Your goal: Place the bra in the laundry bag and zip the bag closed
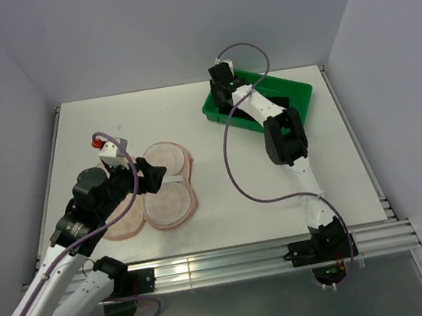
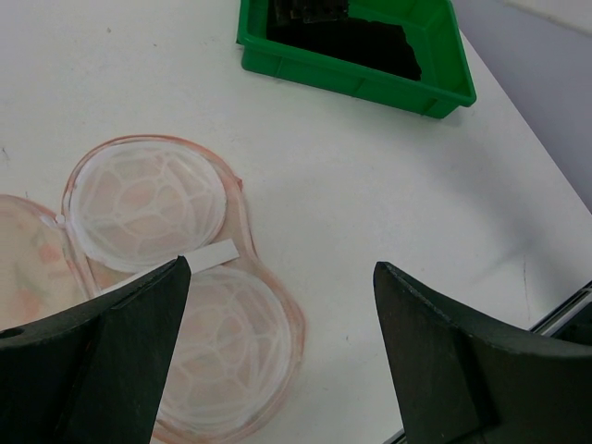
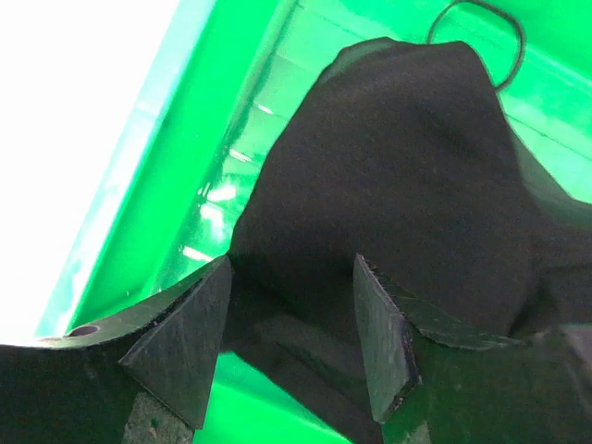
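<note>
Blunt black fingers [image 3: 176,361] of the right claw [image 3: 291,277] filled the bottom of the right wrist view. They stood partly apart, with a fold of the bra [image 3: 407,166] lying in the gap, and as far as that view showed the fabric was not yet pinched. The bra was heaped in the green tray [image 3: 139,185] at the far right of the table [image 1: 189,114]. That put it well apart from the laundry bag [image 1: 167,184], which lay opened flat by the left arm with its white mesh lining up. The left claw [image 2: 280,277] hung over the bag with its jaws wide and nothing in them.

Several things could have gone wrong from there:

- **Weak grip:** a close on only the top fold would likely have caught a thin layer, and the soft cloth could have slid out on the long carry across the table.
- **Too deep a reach:** the fingertips could have met the tray floor, or dragged the light tray along.
- **Trailing strap:** the thin strap [image 3: 521,42] looped loose near the tray wall could have hung down and caught on the rim.
- **At the bag:** the flat halves looked light enough to shift under a dropped garment. Any cloth or strap left across the rim, or the white strip [image 2: 208,256] lying over it, would probably have jammed the zip.
</note>
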